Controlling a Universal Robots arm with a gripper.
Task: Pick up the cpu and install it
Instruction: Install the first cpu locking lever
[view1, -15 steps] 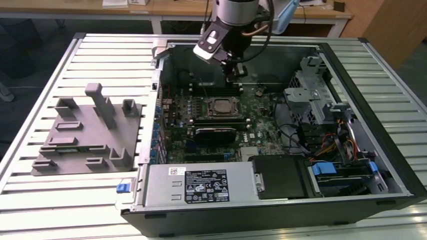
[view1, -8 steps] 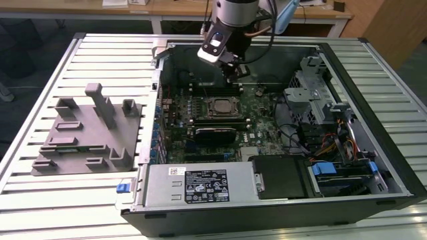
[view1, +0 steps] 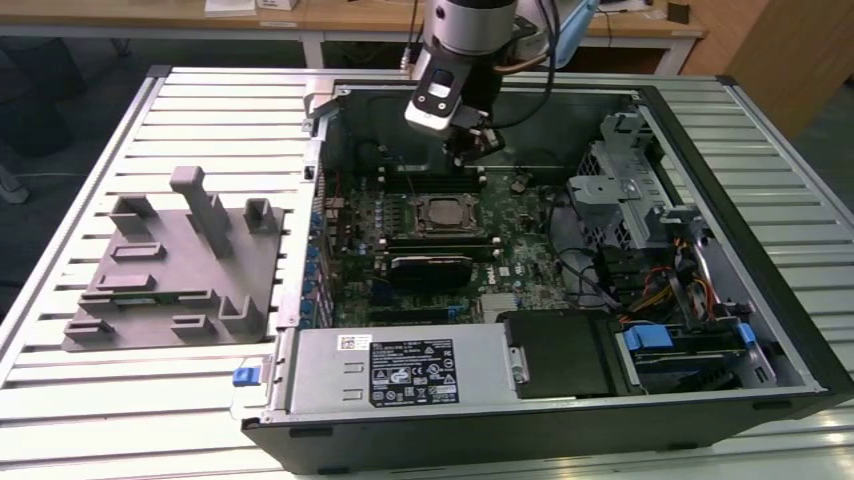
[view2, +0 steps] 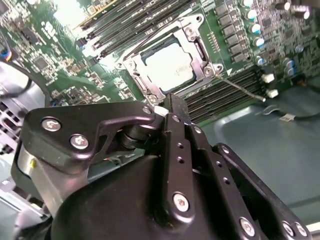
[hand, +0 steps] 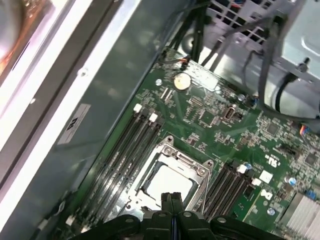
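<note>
- One cpu (view2: 169, 66) lies flat in the socket (view2: 200, 50), pale metal top up, with the socket's metal frame around its edges. It looks seated rather than loose, so the placing seems done.
- One gripper (hand: 172, 199) hangs just above one edge of the socket and points down at the board. Its two fingers (hand: 166, 206) are pressed together with nothing between them, so it carries nothing.
- I judge that closed fingers held this near the socket suit pressing on the frame or its latch better than grasping.
- One thin wire lever (view2: 242, 89) juts sideways from the socket and lies across the slots beside it. I cannot tell whether it is latched.
- Two banks of memory slots flank the socket, one bank (hand: 125, 150) on one side and a second bank (hand: 227, 182) on the opposite side. This leaves the socket as the open patch between them.
- One coin battery (hand: 182, 81) sits on the board a little beyond the socket.
- One computer case (view1: 747, 390) lies on its side with the panel off, so the socket faces up towards the arm.
- One grey fixture (view1: 174, 270) rests on the slatted table (view1: 80, 400), well apart from the socket and outside the case, on the exterior view's left.
</note>
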